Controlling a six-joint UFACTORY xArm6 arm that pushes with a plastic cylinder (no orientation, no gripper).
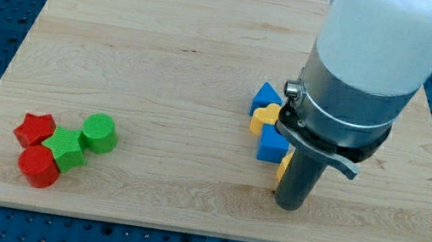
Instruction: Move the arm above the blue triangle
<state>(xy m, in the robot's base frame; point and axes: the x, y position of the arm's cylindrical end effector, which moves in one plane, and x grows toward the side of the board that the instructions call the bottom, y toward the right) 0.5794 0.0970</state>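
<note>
1. My tip (289, 206) rests on the pale wooden tabletop (187, 82), in its right half and nearer the bottom edge than the top edge.
2. My end effector is a plain dark rod with nothing that opens or closes; it holds nothing.
3. The blue triangle block (266, 96) lies up and to the view's left of my tip, apart from it, at the top of a small cluster.
4. Just below that triangle sits a yellow heart-shaped block (266, 117), touching it or nearly so.
5. Below the heart is a blue block (272, 144) (its shape is partly hidden by my rod's collar, so I cannot name it).
6. A sliver of another yellow block (280, 170) shows right beside my rod, just above the tip; its shape cannot be made out.
7. Near the bottom-left corner, well apart from me, four blocks huddle: a red star block (35, 127), a green star block (66, 148), a green cylinder block (99, 133) and a red cylinder block (38, 166).
</note>
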